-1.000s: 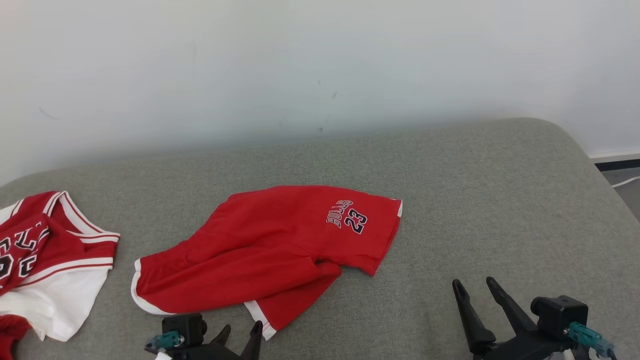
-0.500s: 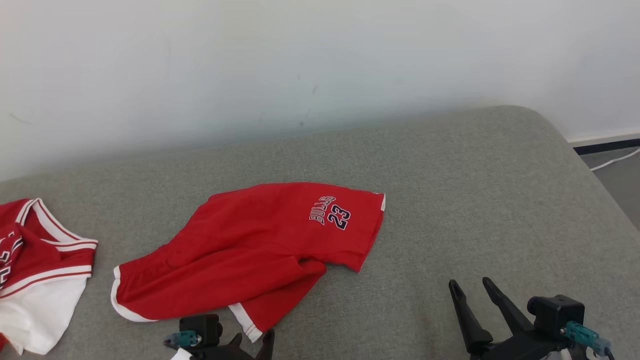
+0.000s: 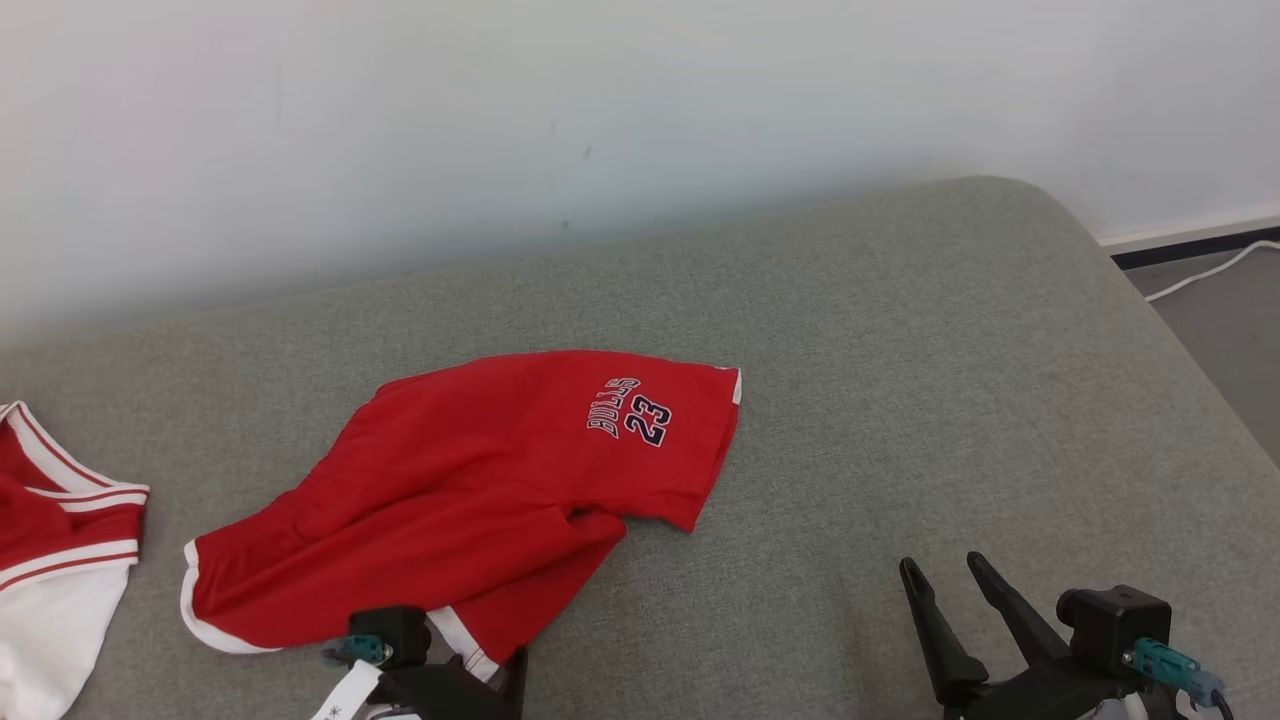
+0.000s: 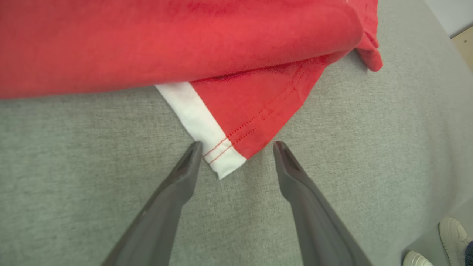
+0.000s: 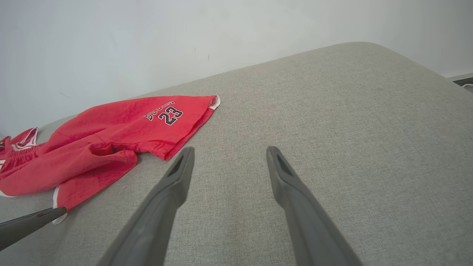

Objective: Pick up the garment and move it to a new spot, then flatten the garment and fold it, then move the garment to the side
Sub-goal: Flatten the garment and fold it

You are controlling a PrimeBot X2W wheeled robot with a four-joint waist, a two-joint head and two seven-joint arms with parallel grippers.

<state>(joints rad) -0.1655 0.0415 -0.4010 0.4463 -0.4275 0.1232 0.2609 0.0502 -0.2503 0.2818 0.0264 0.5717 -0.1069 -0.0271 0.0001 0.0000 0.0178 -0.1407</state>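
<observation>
Red knit shorts (image 3: pixel 480 490) with white hem bands are lying rumpled near the grey woven cushion's (image 3: pixel 900 400) front edge, one stitched corner sitting between the left gripper's (image 4: pixel 237 147) spread fingers. The right gripper (image 3: pixel 942 562) is gaping well apart. A red-and-white jersey (image 3: pixel 60 520) is lying bunched at the left edge.

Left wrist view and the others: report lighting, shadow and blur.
Left wrist view: red shorts soft-focused near the top, hem stitching sharp, dark shadow under the fold. Head view: even soft light, no glare. Right wrist view: wide-angle curve in the sofa edge.
</observation>
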